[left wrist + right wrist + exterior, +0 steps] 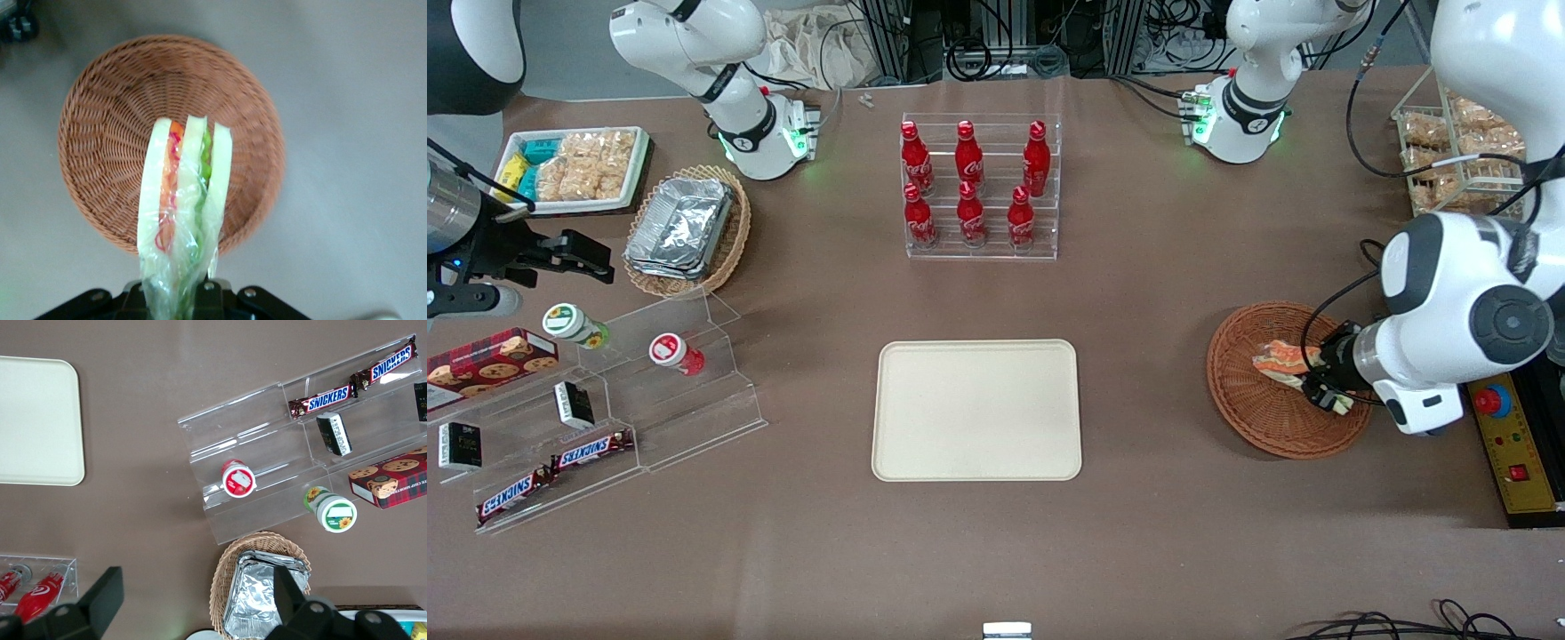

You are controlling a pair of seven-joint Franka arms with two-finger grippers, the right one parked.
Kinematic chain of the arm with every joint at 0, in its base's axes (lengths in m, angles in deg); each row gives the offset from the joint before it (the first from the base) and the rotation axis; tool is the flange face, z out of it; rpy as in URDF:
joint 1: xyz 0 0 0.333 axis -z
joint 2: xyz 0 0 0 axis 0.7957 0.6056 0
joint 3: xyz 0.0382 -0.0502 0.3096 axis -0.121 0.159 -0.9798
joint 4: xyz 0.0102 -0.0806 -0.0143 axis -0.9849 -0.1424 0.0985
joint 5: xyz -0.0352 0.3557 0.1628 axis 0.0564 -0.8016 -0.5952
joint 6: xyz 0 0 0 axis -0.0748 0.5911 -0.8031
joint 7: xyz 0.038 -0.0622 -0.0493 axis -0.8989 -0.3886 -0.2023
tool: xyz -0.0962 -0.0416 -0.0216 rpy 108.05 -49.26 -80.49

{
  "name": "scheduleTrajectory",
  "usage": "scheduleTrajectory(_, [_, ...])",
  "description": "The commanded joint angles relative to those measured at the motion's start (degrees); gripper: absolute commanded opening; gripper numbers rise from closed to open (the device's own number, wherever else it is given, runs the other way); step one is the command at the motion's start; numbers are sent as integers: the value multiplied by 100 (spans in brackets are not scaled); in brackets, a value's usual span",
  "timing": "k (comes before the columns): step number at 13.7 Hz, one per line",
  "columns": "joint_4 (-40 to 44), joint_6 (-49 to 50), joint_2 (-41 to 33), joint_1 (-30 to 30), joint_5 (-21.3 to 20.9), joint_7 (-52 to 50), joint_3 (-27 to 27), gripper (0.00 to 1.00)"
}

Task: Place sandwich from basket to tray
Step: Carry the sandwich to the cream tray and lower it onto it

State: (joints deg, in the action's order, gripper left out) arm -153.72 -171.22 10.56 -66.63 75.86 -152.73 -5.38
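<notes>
The wrapped sandwich (1280,359) (183,200), pale bread with orange and green filling, hangs over the round reddish-brown basket (1258,422) (100,127) at the working arm's end of the table. My gripper (1323,388) (179,300) is shut on the sandwich's wrapped end, above the basket. Nothing else shows inside the basket. The cream-beige tray (976,409) (37,420) lies bare at the table's middle, well away from the basket toward the parked arm.
A clear rack of red cola bottles (978,187) stands farther from the front camera than the tray. A control box with a red button (1513,444) sits beside the basket. Toward the parked arm's end are a tan basket of foil trays (685,227) and an acrylic snack stand (631,418).
</notes>
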Motion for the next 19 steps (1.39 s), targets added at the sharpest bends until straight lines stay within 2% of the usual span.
scheduleTrajectory(1, [848,423,296,493,-84,1442,0,0])
scheduleTrajectory(3, [1076,379,331,958,-84,2482,-9,0])
scheduleTrajectory(5, [1514,361,716,1458,-84,2653,-9,0])
scheduleTrajectory(7, [2129,230,1426,2108,-102,2714,-17,2])
scheduleTrajectory(10, [2650,-330,2447,3014,-627,2461,-70,0])
scheduleTrajectory(13, [2651,-1210,3142,3368,-1076,2170,-79,0])
scheduleTrajectory(14, [2651,-1299,3283,3386,-1129,2170,-88,6])
scheduleTrajectory(15, [2651,-1344,3345,3395,-1130,2161,-88,28])
scheduleTrajectory(16, [2642,-1344,3389,3447,-1130,2170,-88,79])
scheduleTrajectory(17, [2642,-1422,3399,3465,-1147,2187,-105,100])
scheduleTrajectory(19, [2633,-1529,3303,3448,-1148,2170,-149,100])
